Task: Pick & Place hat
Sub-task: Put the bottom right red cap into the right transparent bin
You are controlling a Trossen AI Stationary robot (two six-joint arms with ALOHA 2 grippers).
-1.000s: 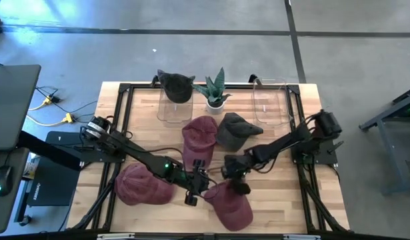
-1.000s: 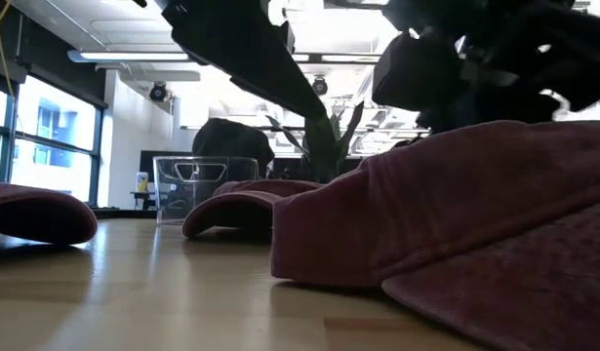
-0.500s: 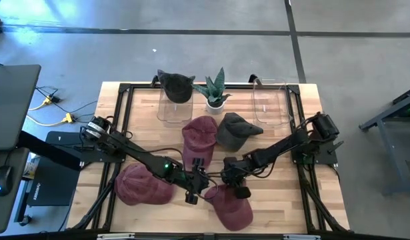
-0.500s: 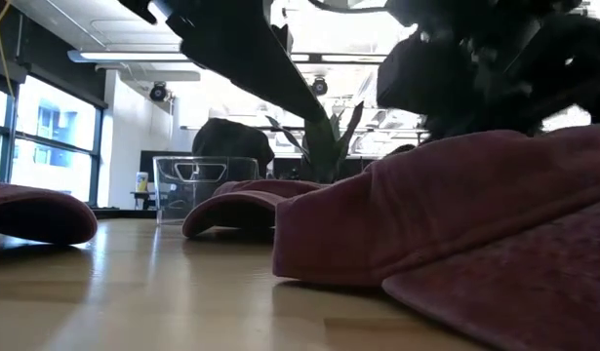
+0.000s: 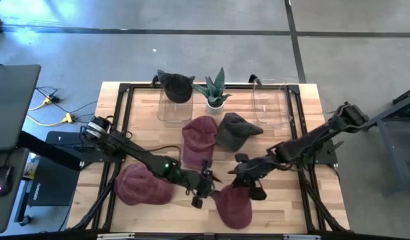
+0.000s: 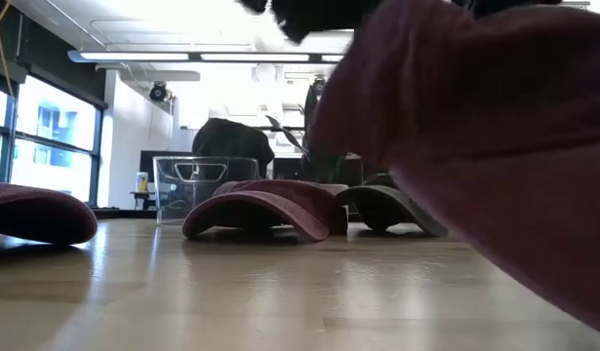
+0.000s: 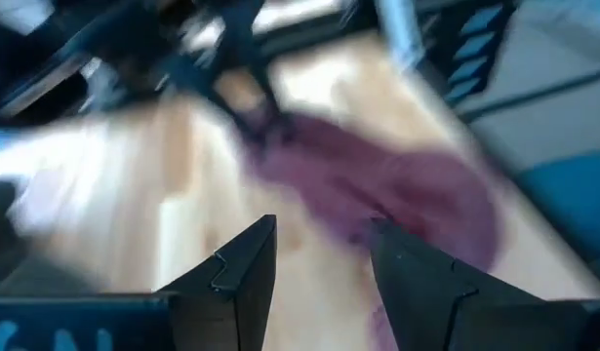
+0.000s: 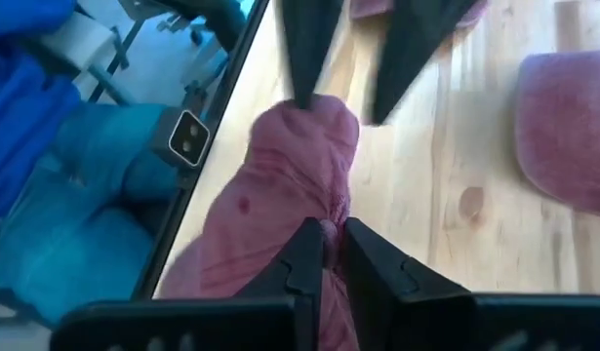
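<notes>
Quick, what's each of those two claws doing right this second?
Left gripper: open, holding nothing, right beside the maroon hat at the front of the table.
Right gripper: closed, pinching that same hat's fabric.

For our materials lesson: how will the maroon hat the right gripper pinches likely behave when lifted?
Probably floppy: the maroon hat bunches where the right gripper pinches it. Likely light, since it hangs from one small pinch. It should not roll.

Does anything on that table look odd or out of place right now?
One thing: the maroon hat near the front edge is bunched up, pinched in the right gripper and lifted off the wood in the low view. The left gripper sits open beside it. The other hats lie flat.
</notes>
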